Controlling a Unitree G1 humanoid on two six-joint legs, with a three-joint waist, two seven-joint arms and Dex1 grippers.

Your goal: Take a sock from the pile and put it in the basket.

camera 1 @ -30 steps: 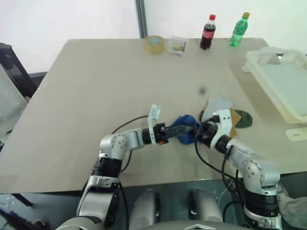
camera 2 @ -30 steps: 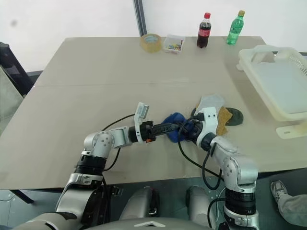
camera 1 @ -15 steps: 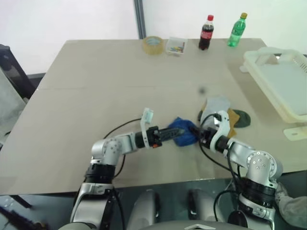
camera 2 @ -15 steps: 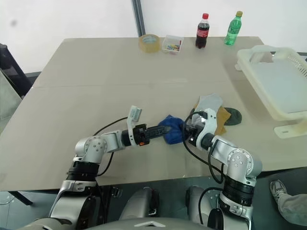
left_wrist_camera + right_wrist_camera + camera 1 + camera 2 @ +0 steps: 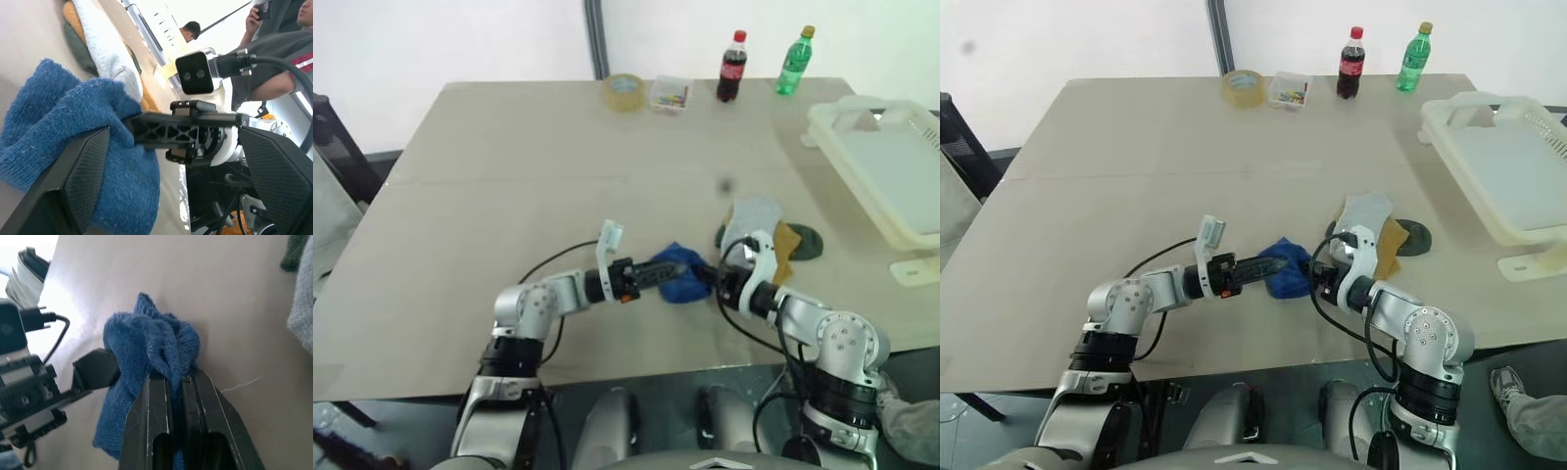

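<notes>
Right gripper pinched shut on a fold of the royal-blue sock, fingers pressed together with the bunched fabric rising just past their tips. Left gripper spread wide, one finger against the near side of the sock, the other finger well apart and bare, closing on nothing. Both grippers meeting nose to nose at the sock, low over the beige table.

Just beyond the right gripper, the pile: light grey sock on top, mustard-yellow sock under it, dark green sock on the far side, blue sock lying apart from the heap toward the left gripper.

Farther out and to the right of the right gripper, the cream-white basket at the table's edge, well apart from the sock.

At the far edge of the table, well past both grippers: roll of tape, small clear box, cola bottle, green bottle.

In the left wrist view, a person standing behind the right arm, holding up a phone.
</notes>
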